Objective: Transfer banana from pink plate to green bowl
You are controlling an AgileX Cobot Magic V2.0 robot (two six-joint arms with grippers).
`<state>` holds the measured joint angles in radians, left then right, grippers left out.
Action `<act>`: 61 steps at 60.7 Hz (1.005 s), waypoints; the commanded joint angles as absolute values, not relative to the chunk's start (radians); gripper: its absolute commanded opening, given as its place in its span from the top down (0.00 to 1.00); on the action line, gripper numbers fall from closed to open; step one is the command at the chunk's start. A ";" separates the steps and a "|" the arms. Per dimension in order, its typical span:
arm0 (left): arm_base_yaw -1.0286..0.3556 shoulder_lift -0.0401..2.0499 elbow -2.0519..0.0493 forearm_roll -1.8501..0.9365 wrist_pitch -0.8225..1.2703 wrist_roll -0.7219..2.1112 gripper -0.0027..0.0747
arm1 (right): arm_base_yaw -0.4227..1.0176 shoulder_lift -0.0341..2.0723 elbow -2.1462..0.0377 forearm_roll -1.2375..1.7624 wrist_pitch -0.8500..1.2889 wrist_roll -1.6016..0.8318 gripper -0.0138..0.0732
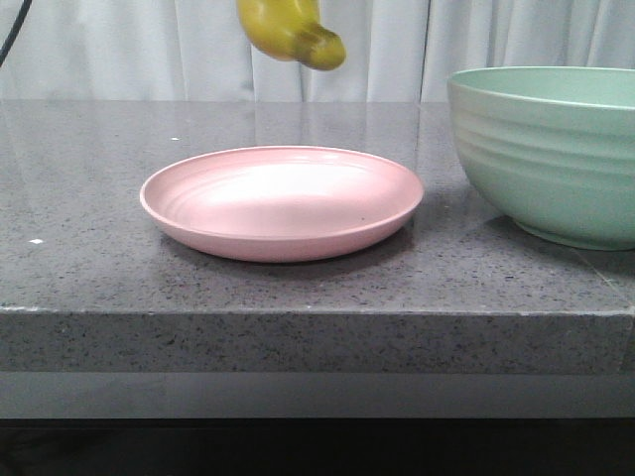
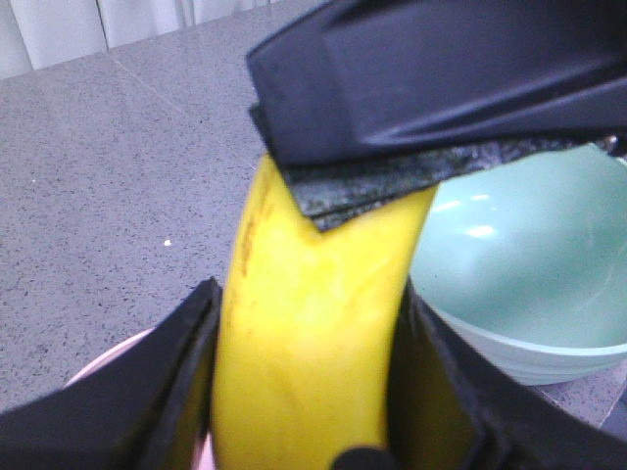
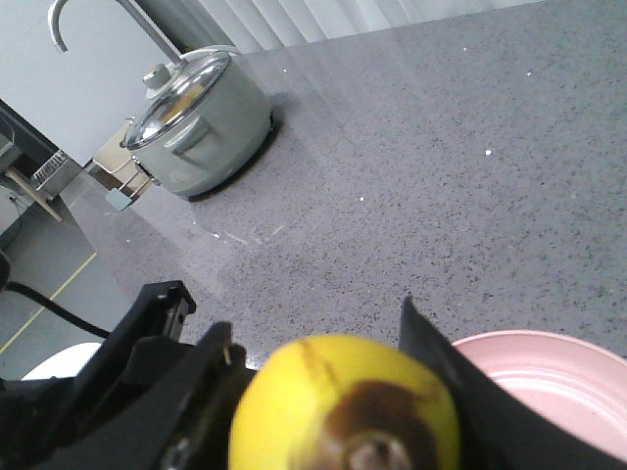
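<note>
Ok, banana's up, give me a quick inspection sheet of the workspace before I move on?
Surface: grey speckled counter, a few white specks.
Banana: in the air above the pink plate, which is bare.
Green bowl: to the plate's right, apart from it, nothing seen inside.
Clutter: lidded pot far off on the counter.
Left gripper: shut on the banana.
Right gripper: fingers flank the banana's end; grip unclear, too blurred.
Cables: dark cable at the top left of the front view; another at the right gripper.
Surroundings: white curtain behind.
</note>
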<state>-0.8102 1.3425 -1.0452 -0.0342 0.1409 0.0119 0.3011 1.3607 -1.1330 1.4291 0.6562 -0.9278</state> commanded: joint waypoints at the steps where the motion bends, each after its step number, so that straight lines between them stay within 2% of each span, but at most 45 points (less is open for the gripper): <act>1: -0.821 1.315 -1.076 -0.039 0.054 0.011 0.72 | 0.304 1.332 -1.170 1.486 0.702 -0.942 0.57; 25: -0.821 1.315 -1.076 -0.039 0.054 0.011 0.71 | 0.304 1.332 -1.170 1.486 0.703 -0.942 0.57; 31: -0.821 1.315 -1.076 -0.039 0.054 0.011 0.62 | 0.304 1.332 -1.170 1.486 0.703 -0.942 0.57; 37: -0.821 1.315 -1.076 -0.037 0.054 0.011 0.44 | 0.304 1.332 -1.170 1.486 0.703 -0.942 0.57; 43: -0.821 1.315 -1.076 -0.037 0.054 0.011 0.34 | 0.304 1.332 -1.170 1.486 0.703 -0.942 0.57; 61: -0.821 1.315 -1.076 -0.037 0.054 0.011 0.34 | 0.304 1.332 -1.170 1.486 0.690 -0.942 0.57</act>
<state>-0.8102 1.3425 -1.0452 -0.0342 0.1386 0.0119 0.3011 1.3607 -1.1330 1.4291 0.6901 -0.9301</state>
